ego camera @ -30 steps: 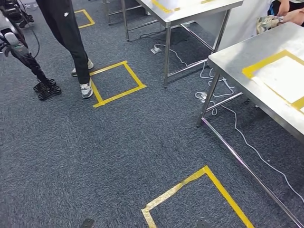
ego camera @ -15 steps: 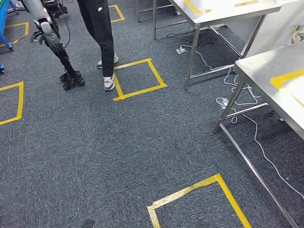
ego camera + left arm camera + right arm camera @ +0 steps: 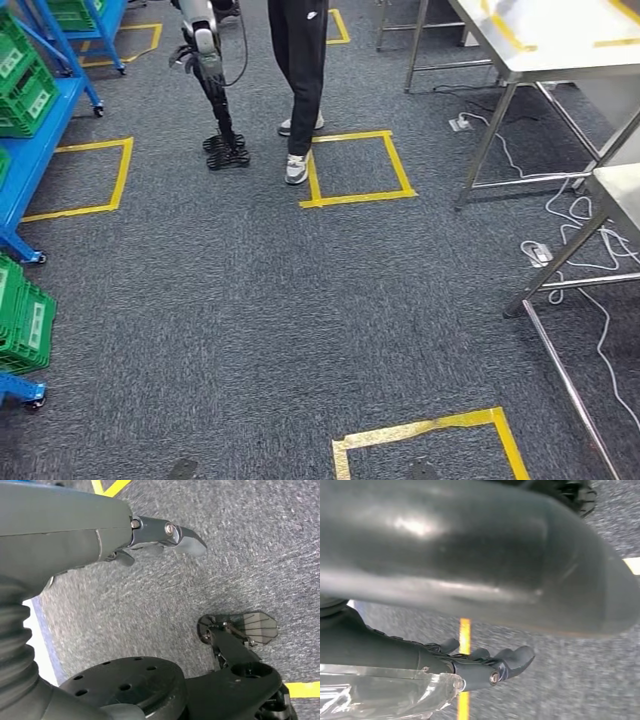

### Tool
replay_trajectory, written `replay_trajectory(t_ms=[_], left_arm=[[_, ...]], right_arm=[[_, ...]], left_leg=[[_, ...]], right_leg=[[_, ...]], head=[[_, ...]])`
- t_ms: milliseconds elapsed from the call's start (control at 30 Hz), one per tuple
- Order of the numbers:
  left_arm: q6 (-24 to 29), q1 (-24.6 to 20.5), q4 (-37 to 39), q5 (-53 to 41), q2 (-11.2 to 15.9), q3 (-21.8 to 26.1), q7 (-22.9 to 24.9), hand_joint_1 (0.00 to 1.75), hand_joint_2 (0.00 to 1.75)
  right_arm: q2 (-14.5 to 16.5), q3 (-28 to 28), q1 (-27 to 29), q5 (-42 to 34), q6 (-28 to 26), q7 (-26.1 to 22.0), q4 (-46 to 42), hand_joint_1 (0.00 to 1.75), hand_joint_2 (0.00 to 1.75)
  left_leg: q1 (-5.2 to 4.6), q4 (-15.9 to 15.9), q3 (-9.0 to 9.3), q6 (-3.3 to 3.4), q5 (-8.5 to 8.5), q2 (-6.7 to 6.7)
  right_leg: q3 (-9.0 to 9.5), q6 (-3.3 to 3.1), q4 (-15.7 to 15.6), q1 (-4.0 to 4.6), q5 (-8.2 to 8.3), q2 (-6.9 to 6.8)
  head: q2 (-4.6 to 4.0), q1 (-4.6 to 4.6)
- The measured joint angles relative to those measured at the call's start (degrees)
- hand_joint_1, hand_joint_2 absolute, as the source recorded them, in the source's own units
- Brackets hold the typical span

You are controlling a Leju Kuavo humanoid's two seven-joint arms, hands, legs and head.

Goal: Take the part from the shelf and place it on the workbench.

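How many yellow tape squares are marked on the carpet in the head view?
5, some cut off by the frame: left by the blue shelf, middle, bottom, top left, top centre.

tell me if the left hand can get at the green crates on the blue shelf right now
Probably not yet. The left hand hangs down over the carpet holding nothing, and the green crates on the blue shelf sit off at the head view's left edge, across open floor.

Even overhead lighting gives soft, faint shadows on the carpet point(image 3: 226, 300), glare on the steel table point(image 3: 558, 40), and motion blur with close-range defocus in both wrist views.
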Motion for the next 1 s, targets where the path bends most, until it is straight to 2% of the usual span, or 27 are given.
replay_trajectory(t_ms=[33,67,100,133,167,233,267,300,333,367,400,467,500,533,600,633,667,733,767,800,833,867,900,967,1000], left_arm=[[0.0,0.0,0.0,0.0,0.0,0.0,0.0,0.0,1.75],[0.0,0.1,0.0,0.0,0.1,0.0,0.0,0.0,1.75],[0.0,0.1,0.0,0.0,0.1,0.0,0.0,0.0,1.75],[0.0,0.2,0.0,0.0,0.1,0.0,0.0,0.0,1.75],[0.0,0.1,0.0,0.0,0.1,0.0,0.0,0.0,1.75],[0.0,-0.1,0.0,0.0,0.1,0.0,0.0,0.0,1.75],[0.0,-0.2,0.0,0.0,0.1,0.0,0.0,0.0,1.75],[0.0,-0.2,0.0,0.0,0.1,0.0,0.0,0.0,1.75],[0.0,-0.2,0.0,0.0,0.1,0.0,-0.1,0.0,1.75],[0.0,-0.2,0.0,0.0,0.1,0.0,-0.1,0.0,1.75],[0.0,-0.2,0.0,0.0,0.1,0.0,-0.1,0.0,1.75],[0.0,-0.3,0.0,0.0,0.1,0.0,-0.1,0.0,1.75],[0.0,-0.4,0.0,0.0,0.0,0.0,-0.1,0.0,1.75],[0.0,-0.5,0.0,0.0,0.0,0.0,-0.1,0.0,1.75],[0.0,-0.5,0.0,0.0,0.0,0.0,-0.1,0.0,1.75],[-0.1,-0.4,0.0,0.0,0.1,0.0,-0.1,0.0,1.75],[-0.1,-0.3,0.0,0.0,0.1,0.0,-0.1,0.0,1.75],[-0.1,-0.5,0.0,0.0,0.1,0.0,-0.1,0.0,1.75],[-0.1,-0.6,0.0,0.0,0.1,0.0,-0.1,0.0,1.75],[-0.1,-0.6,0.0,0.0,0.1,0.0,-0.1,0.0,1.75],[-0.1,-0.6,0.0,0.0,0.1,0.0,-0.1,0.0,1.75],[-0.1,-0.5,0.0,0.0,0.1,0.0,-0.1,0.0,1.75],[-0.1,-0.5,0.0,0.0,0.1,0.0,-0.1,0.0,1.75],[-0.1,-0.5,0.0,0.0,0.1,0.0,-0.2,0.0,1.75],[-0.1,-0.5,0.0,0.0,0.1,0.0,-0.2,0.0,1.75]], right_arm=[[0.0,0.0,-0.1,0.1,0.0,0.0,0.0,0.0,0.0],[0.0,0.0,-0.2,0.2,0.0,0.0,0.0,0.0,0.0],[0.0,0.0,-0.3,0.3,0.0,0.0,0.0,0.0,0.0],[0.0,0.0,-0.4,0.4,0.0,0.0,0.0,0.0,0.0],[0.0,0.0,-0.5,0.5,0.0,0.0,0.0,0.0,0.0],[0.0,0.0,-0.5,0.6,0.0,0.0,0.0,0.0,0.0],[-0.1,0.0,-0.5,0.6,0.0,0.1,0.0,0.0,0.0],[-0.1,0.0,-0.4,0.6,0.0,0.1,0.0,0.0,0.0],[-0.1,0.0,-0.5,0.6,0.1,0.1,0.0,0.0,0.0],[-0.1,0.0,-0.5,0.7,0.1,0.1,0.0,0.0,0.0],[-0.1,0.0,-0.6,0.8,0.1,0.1,0.0,0.0,0.0],[-0.1,0.0,-0.7,0.9,0.1,0.1,0.0,0.0,0.0],[-0.1,0.0,-0.7,1.0,0.1,0.1,0.0,0.0,0.0],[-0.1,0.0,-0.8,1.1,0.1,0.2,0.0,0.0,0.0],[-0.1,0.0,-0.9,1.1,0.1,0.2,0.0,0.0,0.0],[-0.1,0.0,-1.0,1.1,0.1,0.3,0.0,0.0,0.0],[-0.1,0.0,-1.0,1.1,0.1,0.3,0.0,0.0,0.0],[-0.1,0.0,-1.0,1.2,0.1,0.3,0.0,0.0,0.0],[-0.1,0.0,-0.8,1.2,0.1,0.3,0.0,0.0,0.0],[-0.1,0.0,-0.7,1.2,0.1,0.3,0.0,0.0,0.0],[-0.1,0.0,-0.6,1.2,0.1,0.3,0.0,0.0,0.0],[-0.1,0.0,-0.6,1.2,0.1,0.3,0.0,0.0,0.0],[-0.1,0.0,-0.7,1.2,0.1,0.3,0.0,0.0,0.0],[-0.1,0.0,-0.7,1.3,0.1,0.3,0.1,0.0,0.0],[-0.1,0.0,-0.7,1.3,0.1,0.3,0.1,0.0,0.0]], left_leg=[[0.02,0.0,-0.17,-0.36,0.15,-0.56],[0.14,-0.2,-0.33,-0.73,0.35,-1.1],[0.22,-0.2,-0.46,-1.03,0.36,-1.04],[0.18,0.4,-0.8,-1.3,-0.15,-0.13],[0.11,2.0,-1.6,-1.55,-1.33,1.22],[0.01,8.7,-4.75,-1.98,-5.24,4.15],[0.04,12.6,-6.57,-2.15,-6.99,4.69],[0.08,15.4,-7.81,-2.25,-7.87,4.9],[0.11,16.3,-8.11,-2.3,-7.66,4.99],[0.13,14.9,-7.29,-2.31,-6.4,5.15],[0.14,11.6,-5.45,-2.28,-4.45,5.73],[-0.04,3.7,-1.23,-2.06,-1.35,8.38],[-0.15,1.2,0.01,-1.8,-0.72,9.42],[-0.29,0.0,0.48,-1.5,-0.68,9.9],[-0.34,-0.3,0.33,-0.75,-0.69,8.8],[-0.25,-0.3,0.32,-0.43,-0.6,8.16],[-0.13,-0.4,0.33,-0.07,-0.49,7.53],[0.05,-0.5,0.31,0.48,-0.34,6.17],[0.05,-0.5,0.29,0.65,-0.31,5.4],[0.05,-0.5,0.27,0.7,-0.3,4.61],[0.05,-0.4,0.29,0.7,-0.29,3.81],[0.07,-0.4,0.33,0.66,-0.27,3.02],[0.12,-0.4,0.39,0.6,-0.24,2.19],[0.15,-0.2,0.37,0.21,-0.22,0.64],[0.15,-0.1,0.23,-0.09,-0.17,-0.03]], right_leg=[[0.31,-0.16,-0.7,0.03,-0.03,0.25],[0.35,-0.41,-0.7,0.1,0.09,-0.29],[0.37,-0.8,-0.9,0.13,0.28,-0.87],[0.42,-1.2,-1.1,0.12,0.49,-1.47],[0.46,-1.55,-1.3,0.09,0.65,-2.16],[0.44,-1.98,-1.5,0.18,0.74,-3.69],[0.4,-2.06,-1.5,0.24,0.7,-4.54],[0.38,-2.1,-1.5,0.28,0.66,-5.38],[0.39,-2.11,-1.5,0.29,0.62,-6.17],[0.43,-2.08,-1.5,0.29,0.57,-6.89],[0.54,-1.99,-1.5,0.29,0.49,-7.55],[0.72,-1.6,-1.4,0.55,0.19,-8.67],[0.79,-1.35,-1.3,0.78,0.02,-9.24],[0.87,-1.1,-1.2,1.01,-0.13,-9.84],[1.09,-0.6,-1.3,1.08,-0.37,-10.84],[1.04,-0.26,-1.0,0.95,-0.77,-10.18],[0.56,0.06,0.3,0.8,-1.68,-8.85],[-2.27,0.5,6.7,0.61,-5.1,-5.62],[-4.32,0.54,10.9,0.59,-6.94,-4.88],[-6.12,0.54,14.4,0.59,-8.07,-4.65],[-7.14,0.51,16.0,0.57,-8.11,-4.57],[-7.05,0.45,15.3,0.51,-6.97,-4.49],[-5.81,0.39,12.3,0.4,-4.91,-4.18],[-2.12,0.46,4.0,-0.13,-1.03,-1.71],[-0.78,0.45,1.2,-0.32,-0.07,-0.55]], head=[[0.0,-0.03],[0.0,-0.05],[0.0,-0.04],[0.0,-0.14],[0.0,-0.25],[0.0,-0.48],[0.0,-0.5],[0.0,-0.51],[0.0,-0.5],[0.0,-0.51],[0.0,-0.51],[0.0,-0.62],[0.0,-0.6],[0.0,-0.56],[0.0,-0.43],[0.0,-0.34],[0.0,-0.25],[0.0,0.03],[0.0,0.1],[0.0,0.15],[0.0,0.17],[0.0,0.16],[0.0,0.16],[0.0,0.17],[0.0,0.17]])
